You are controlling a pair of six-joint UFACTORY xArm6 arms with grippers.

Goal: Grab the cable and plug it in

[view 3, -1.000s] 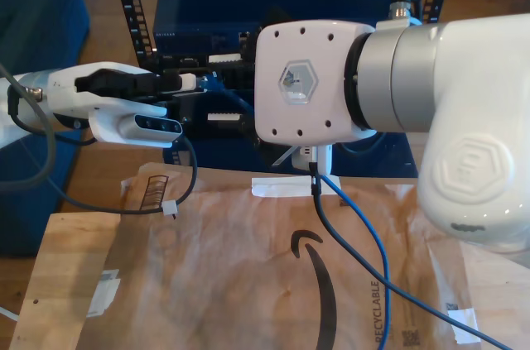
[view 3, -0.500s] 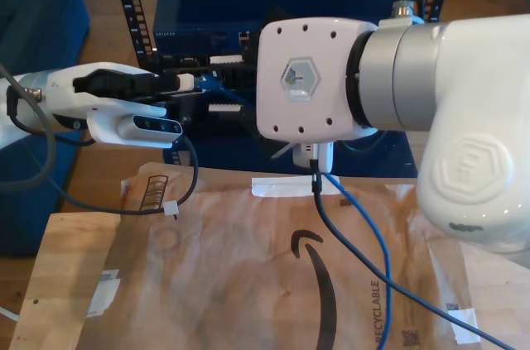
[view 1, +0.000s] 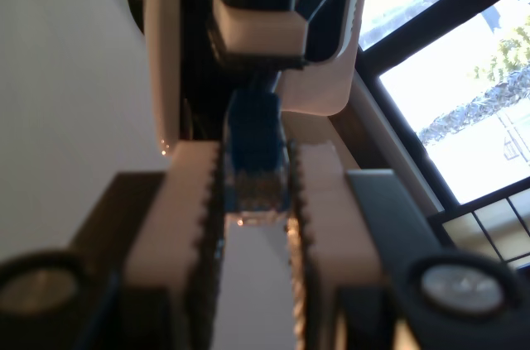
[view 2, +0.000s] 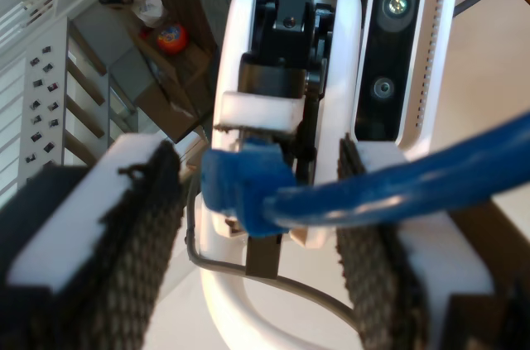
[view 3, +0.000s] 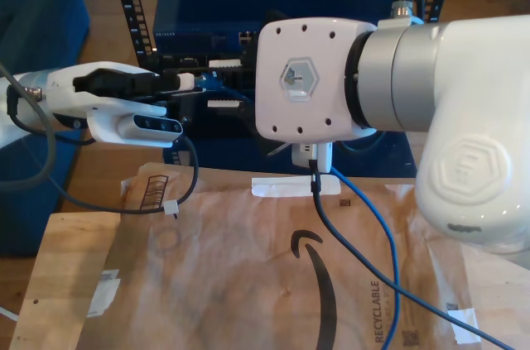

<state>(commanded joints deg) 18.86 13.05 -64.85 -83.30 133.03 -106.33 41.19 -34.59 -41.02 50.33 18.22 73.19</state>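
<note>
Over the last second the slack of the cable (view 3: 389, 259) is swinging a little further out across the cardboard sheet (view 3: 207, 284) in front of the blue rack unit (view 3: 199, 35). The short blue run in front of the unit's face is also shortening as my second arm's big white housing creeps upward. I read this as a mid-air regrasp, lining the plug (view 1: 255, 139) up rather than inserting it. The plug is hanging just in front of the rack unit's port row, not yet seated in anything. My first gripper (view 1: 255, 170) is pinching the plug between its white toothed fingers, the tip poking out past them. My second gripper (view 2: 261, 164) is sitting with its dark mesh pads spread, and the cable is passing loosely between them and brushing across one pad — not clamped, as far as I can judge. The cable itself is looking thin, bright blue and limp. It is draping down from the plug, away from the rack unit and over the cardboard in a long loose curve. Its plug is small, blue-tinted and translucent at the end.
</note>
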